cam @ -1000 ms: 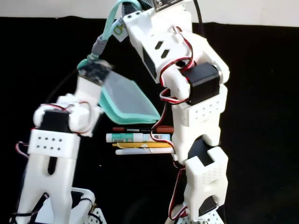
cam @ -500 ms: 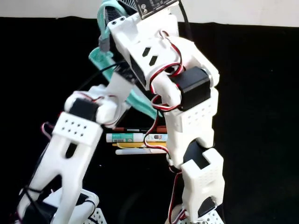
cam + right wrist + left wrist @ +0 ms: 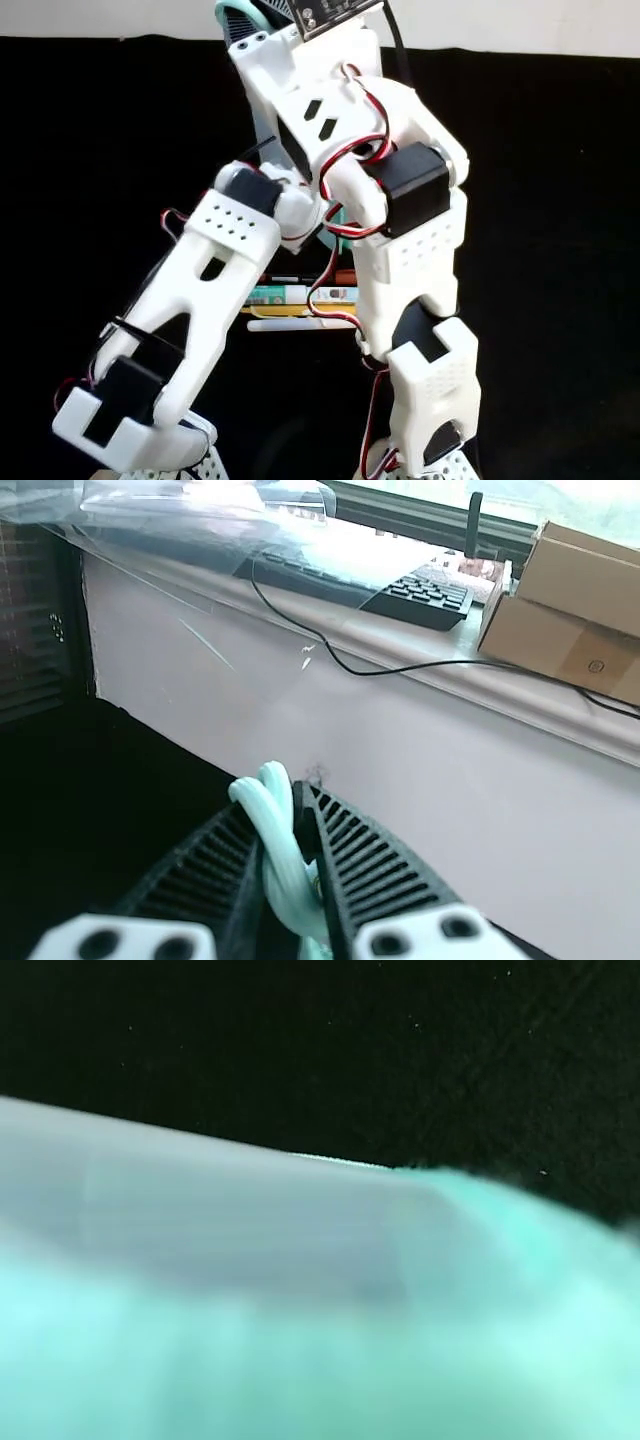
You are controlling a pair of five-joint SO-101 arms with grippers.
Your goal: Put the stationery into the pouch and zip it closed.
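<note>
Moved since the earlier frames: we record the left arm (image 3: 235, 290) swung from the table's left side in toward the middle. Its pale upper link now slants across where the pouch's clear panel showed a second ago. The right arm (image 3: 420, 260) shifted a little to the left early on and has since held its place. The stationery has not shifted.

Item 1, pouch (image 3: 300, 1320): teal, with a translucent panel (image 3: 200, 1210). We find it close against the left wrist camera, with black table beyond it. In the high view a teal sliver of it shows between the two arms, past the stationery toward the far edge.

Item 2, strap (image 3: 280, 865): pale teal loop of the pouch, raised over the table's far edge.

Item 3, right claw (image 3: 272, 800): pressed together on the strap, with ribbed fingers (image 3: 350, 860) on either side of it.

Item 4, left claw: we cannot tell its state.

Item 5, stationery (image 3: 300, 296): a short row of pens and a white-and-green stick, lying side by side parallel to the near edge. It sits about the middle of the table (image 3: 540, 250), between the arms and outside the pouch. A white pen (image 3: 300, 325) lies nearest the near edge, with a yellow pen (image 3: 285, 311) just beyond it.

Item 6, background in the right wrist view: a pale wall and a sill carrying a keyboard (image 3: 415, 592) and cardboard boxes (image 3: 570, 620).
</note>
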